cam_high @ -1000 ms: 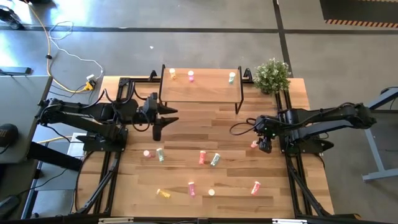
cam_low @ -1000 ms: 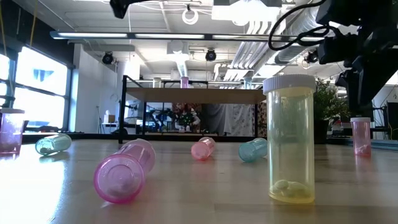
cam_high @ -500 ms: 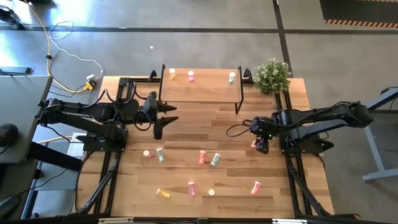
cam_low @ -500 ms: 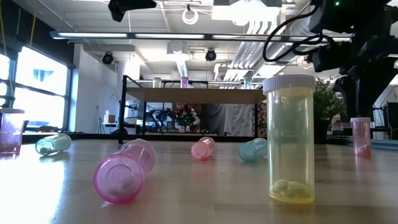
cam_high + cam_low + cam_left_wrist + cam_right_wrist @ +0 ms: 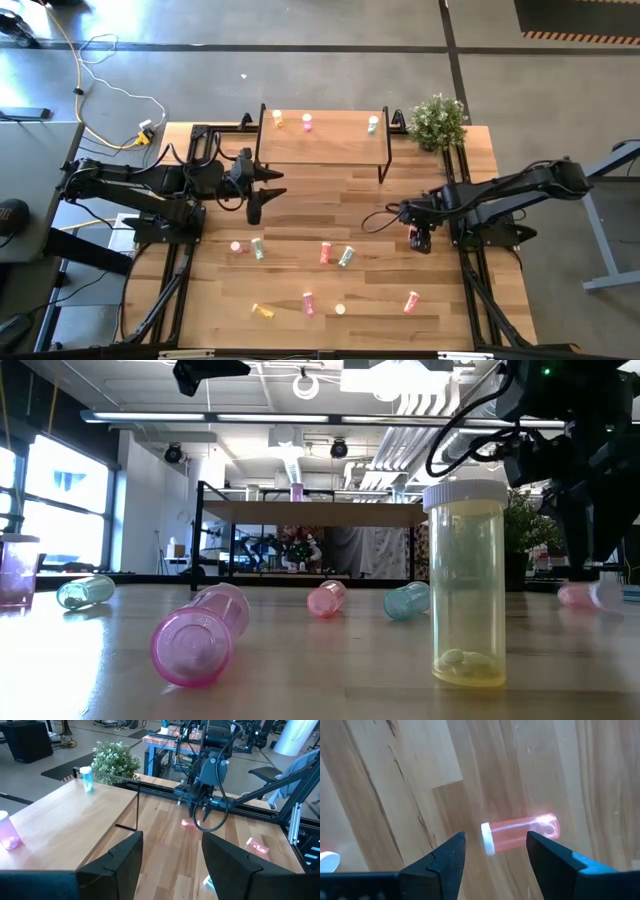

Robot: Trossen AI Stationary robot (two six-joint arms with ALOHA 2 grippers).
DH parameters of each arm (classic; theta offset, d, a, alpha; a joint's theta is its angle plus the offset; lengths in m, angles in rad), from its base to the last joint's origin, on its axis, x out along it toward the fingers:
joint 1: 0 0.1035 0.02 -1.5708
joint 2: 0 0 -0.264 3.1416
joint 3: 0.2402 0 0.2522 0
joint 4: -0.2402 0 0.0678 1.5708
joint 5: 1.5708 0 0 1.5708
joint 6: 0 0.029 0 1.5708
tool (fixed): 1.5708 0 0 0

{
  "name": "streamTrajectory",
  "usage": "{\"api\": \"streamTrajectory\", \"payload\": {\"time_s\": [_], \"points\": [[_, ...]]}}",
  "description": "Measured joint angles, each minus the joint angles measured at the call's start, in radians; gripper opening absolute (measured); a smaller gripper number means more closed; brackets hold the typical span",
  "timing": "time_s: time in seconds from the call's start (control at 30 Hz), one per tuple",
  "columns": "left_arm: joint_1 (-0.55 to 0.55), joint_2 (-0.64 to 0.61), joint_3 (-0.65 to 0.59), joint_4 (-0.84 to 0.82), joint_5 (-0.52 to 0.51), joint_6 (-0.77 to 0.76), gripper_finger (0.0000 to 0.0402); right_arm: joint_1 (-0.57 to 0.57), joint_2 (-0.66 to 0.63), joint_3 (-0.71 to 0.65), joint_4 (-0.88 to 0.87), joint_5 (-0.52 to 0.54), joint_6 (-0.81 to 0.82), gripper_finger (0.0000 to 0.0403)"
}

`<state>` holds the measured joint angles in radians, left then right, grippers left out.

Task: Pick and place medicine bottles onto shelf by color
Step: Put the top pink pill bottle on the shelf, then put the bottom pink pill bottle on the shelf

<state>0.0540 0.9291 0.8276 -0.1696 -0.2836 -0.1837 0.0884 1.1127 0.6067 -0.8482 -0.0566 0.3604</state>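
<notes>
Pink and lying on its side, a small bottle (image 5: 520, 833) rests on the wood tabletop (image 5: 330, 200) directly under the right gripper (image 5: 495, 851), whose fingers stand wide apart around it without touching. No label or writing can be read on any bottle. The left gripper (image 5: 252, 212) hovers open near the shelf (image 5: 325, 140), where three bottles stand. Other bottles lie scattered across the tabletop. In the low view, the yellow bottle's (image 5: 466, 585) contents are clearly visible.

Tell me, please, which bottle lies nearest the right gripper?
The pink bottle lying on its side directly under the open right gripper; the others lie farther off.
</notes>
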Motion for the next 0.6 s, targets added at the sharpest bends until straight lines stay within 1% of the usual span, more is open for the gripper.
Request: {"api": "streamTrajectory", "payload": {"time_s": [0.13,0.3,0.5,0.6], "points": [[0.0,0.0,0.0,0.0,0.0,-0.022,0.0195,0.0,0.003,0.0,0.0,0.0,0.029,0.0202],[0.0,0.0,0.0,0.0,-0.001,-0.023,0.0195,0.0,-0.001,0.0,-0.001,0.0,0.11,0.0202],[0.0,0.0,0.0,0.001,-0.063,-0.026,0.0195,0.0,-0.001,0.0,0.0,0.001,0.145,0.0202],[0.002,0.0,0.0,0.001,-0.079,-0.06,0.0195,0.0,-0.001,0.0,0.0,0.022,0.196,0.0202]]}}
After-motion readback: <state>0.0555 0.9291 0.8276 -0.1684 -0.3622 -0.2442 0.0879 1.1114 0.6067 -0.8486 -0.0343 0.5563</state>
